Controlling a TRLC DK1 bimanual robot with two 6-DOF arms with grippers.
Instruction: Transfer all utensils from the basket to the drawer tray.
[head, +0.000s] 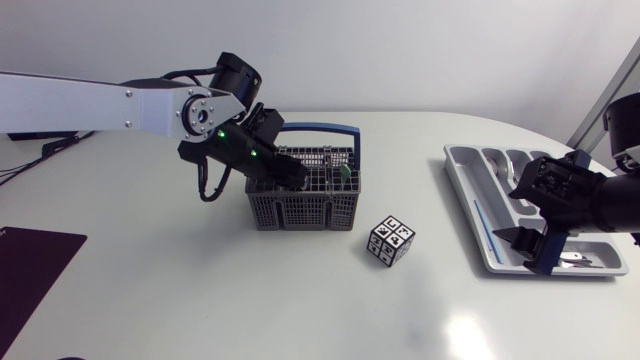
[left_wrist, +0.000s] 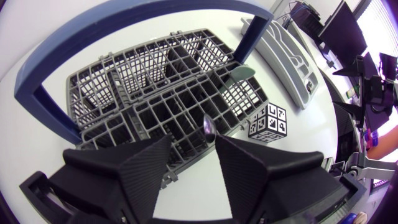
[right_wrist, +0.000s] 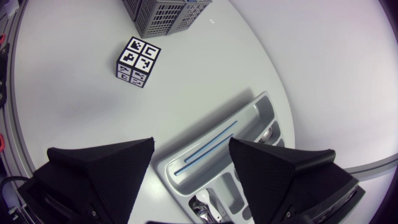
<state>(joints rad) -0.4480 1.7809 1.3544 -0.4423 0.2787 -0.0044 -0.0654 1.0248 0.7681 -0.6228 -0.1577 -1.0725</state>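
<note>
Utensil tip (left_wrist: 208, 126) stands in the basket (left_wrist: 124, 78), just ahead of the left gripper (left_wrist: 193, 142) and its parted fingers. Right gripper (right_wrist: 191, 146) hangs open above the tray (right_wrist: 256, 104).

grey, blue-handled basket (head: 300, 210) stands upright holding utensils (left_wrist: 208, 126), well apart from the grey drawer tray (head: 468, 190).

The left arm (head: 100, 105) shows a silver-white link, black joints, small green lights (head: 222, 133) and a looping black cable (head: 206, 186); the right gripper (right_wrist: 191, 148) is matte black, perhaps blue-edged.
</note>
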